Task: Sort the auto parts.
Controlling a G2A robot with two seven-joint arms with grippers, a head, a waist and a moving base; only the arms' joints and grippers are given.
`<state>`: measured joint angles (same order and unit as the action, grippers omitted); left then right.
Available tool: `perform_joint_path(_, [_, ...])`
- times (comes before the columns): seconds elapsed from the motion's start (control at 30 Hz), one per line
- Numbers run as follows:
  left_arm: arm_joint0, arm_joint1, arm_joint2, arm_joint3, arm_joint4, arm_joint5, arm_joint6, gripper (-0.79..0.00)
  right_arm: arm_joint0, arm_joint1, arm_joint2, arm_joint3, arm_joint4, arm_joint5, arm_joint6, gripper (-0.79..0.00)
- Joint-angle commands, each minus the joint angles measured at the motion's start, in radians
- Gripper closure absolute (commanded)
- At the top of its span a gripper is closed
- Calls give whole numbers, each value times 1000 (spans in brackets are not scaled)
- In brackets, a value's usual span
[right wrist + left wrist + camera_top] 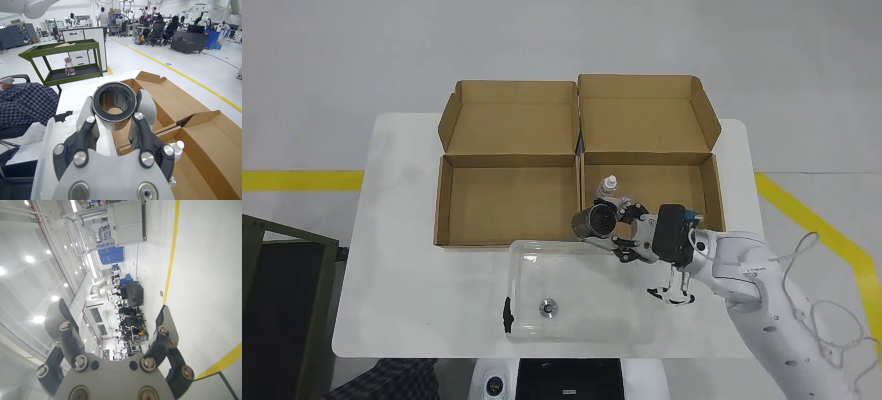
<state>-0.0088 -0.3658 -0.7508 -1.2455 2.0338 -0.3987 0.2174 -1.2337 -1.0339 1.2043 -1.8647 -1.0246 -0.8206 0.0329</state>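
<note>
Top view shows the right claw (608,222) clenched on a dark metal bearing sleeve (592,221). It holds the sleeve over the spot where the far rim of the clear plastic bin (627,322) meets the near wall of the right cardboard box (674,186). From the right wrist view, the sleeve's open bore faces the camera, with a finger pressed against each side. A small white capped part (610,185) sits inside the right box, near the wall it shares with the left cardboard box (507,205). Both lids are folded back on the white counter (402,250). A small round metal part (548,309) lies on the bin floor. The left claw (112,308) is spread wide with nothing in it, pointing out at the room.
</note>
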Motion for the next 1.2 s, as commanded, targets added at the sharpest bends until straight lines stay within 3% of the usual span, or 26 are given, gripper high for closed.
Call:
perform_joint_path(0.0, [0,0,0,0,0,0,0,-785,13,-3,-12,5,-7,12,9,0])
perform_joint_path(0.47, [0,0,0,0,0,0,0,-785,182,-43,-169,93,-65,137,148,0])
perform_joint_path(1.17, [0,0,0,0,0,0,0,-785,486,-148,-402,390,-63,276,292,0])
